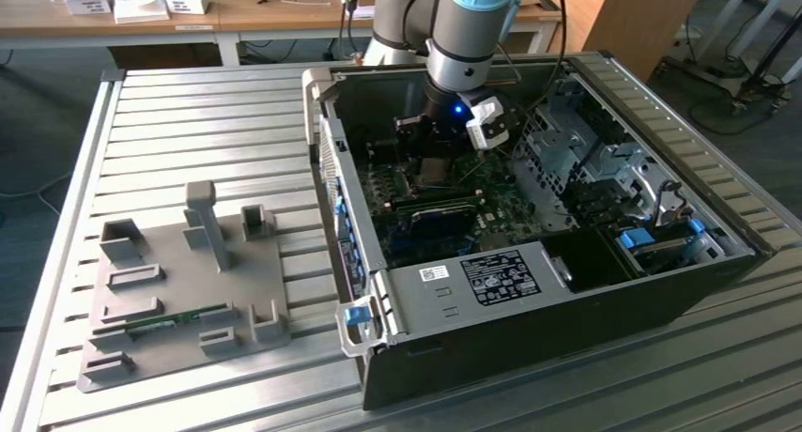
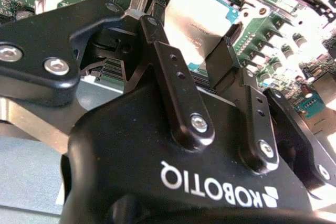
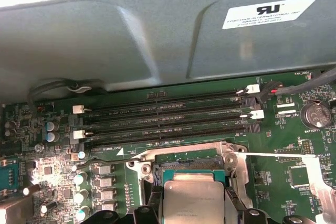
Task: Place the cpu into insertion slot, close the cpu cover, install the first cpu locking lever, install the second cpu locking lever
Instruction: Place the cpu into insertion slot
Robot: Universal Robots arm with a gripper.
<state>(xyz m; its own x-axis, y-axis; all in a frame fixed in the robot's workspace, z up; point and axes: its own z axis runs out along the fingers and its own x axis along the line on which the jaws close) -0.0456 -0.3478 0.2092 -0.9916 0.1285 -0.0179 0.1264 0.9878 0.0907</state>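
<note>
- While the arm [image 1: 467,19] reaches down into the open computer case [image 1: 527,357], I see the gripper [image 1: 433,164] low over the motherboard [image 1: 501,207], towards the case's far end in the exterior view.
- In both wrist views the cpu [image 2: 194,17] [image 3: 191,198] sits between the two black fingers [image 2: 173,77] [image 3: 153,205], its silvery-grey top facing up.
- The gripper [image 2: 191,35] [image 3: 192,205] looks pinched on the cpu, one finger against each of two opposite edges.
- I cannot tell whether the chip is already seated in the socket or held just above it.
- In the first wrist view a silvery bracket [image 3: 178,153] runs along the socket edge, between the cpu and the row of long memory slots [image 3: 168,119].
- Beyond those slots rises the grey case wall [image 3: 157,40].
- Outside the case, on the exterior view's left, a grey fixture plate [image 1: 188,291] with upright blocks lies on the slatted metal table [image 1: 188,122], well apart from the gripper.
</note>
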